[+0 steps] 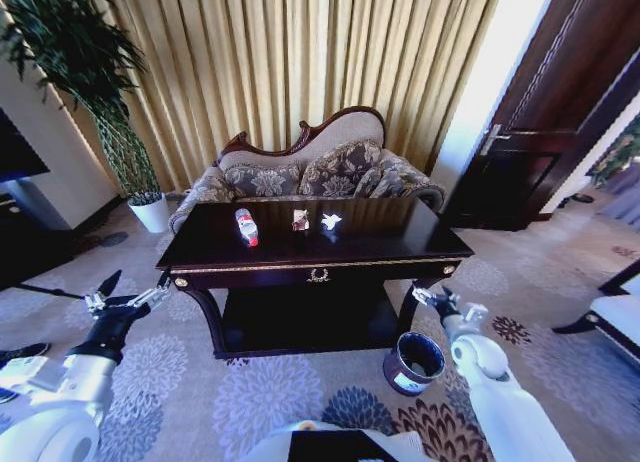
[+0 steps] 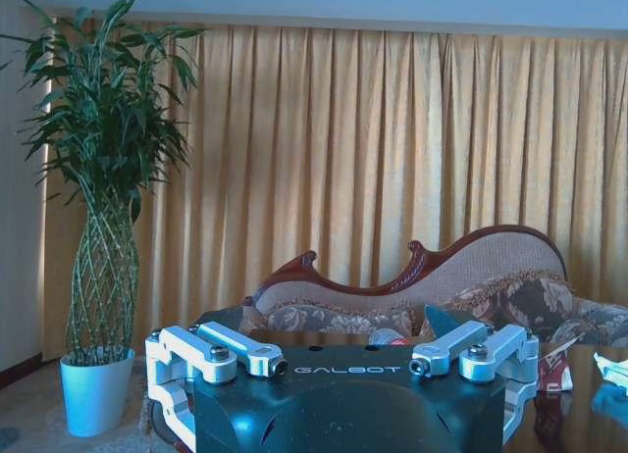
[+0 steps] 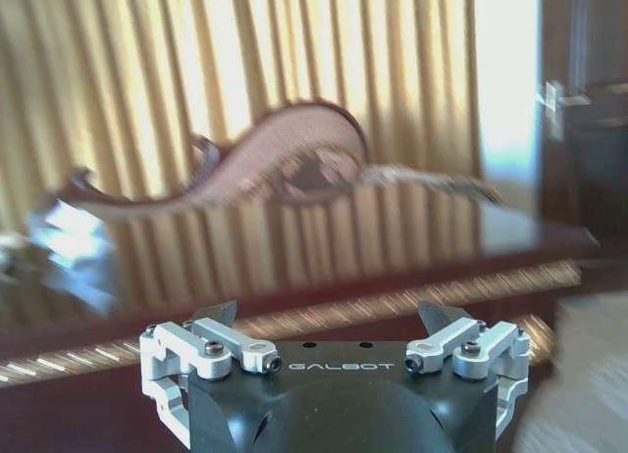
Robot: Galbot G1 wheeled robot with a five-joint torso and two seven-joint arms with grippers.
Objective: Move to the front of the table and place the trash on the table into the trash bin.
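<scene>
The dark-brown table (image 1: 318,250) with a gold emblem stands straight ahead. On its top lie a clear bottle with a red label (image 1: 245,226), a small brownish-white wrapper (image 1: 300,219) and crumpled white paper (image 1: 330,221). The round dark trash bin (image 1: 414,363) sits on the carpet by the table's front right leg. My left gripper (image 1: 128,294) hangs open off the table's left front corner. My right gripper (image 1: 437,300) is open near the right front corner, just above the bin. In the left wrist view the gripper (image 2: 339,327) faces the sofa and bottle. The right wrist view has its gripper (image 3: 331,316) before the table edge (image 3: 294,321).
A patterned sofa (image 1: 310,172) stands behind the table against gold curtains. A tall plant in a white pot (image 1: 152,213) is at the back left. A dark door (image 1: 540,132) is at the right, and a white-seated chair (image 1: 620,307) at the right edge. Carpet surrounds the table.
</scene>
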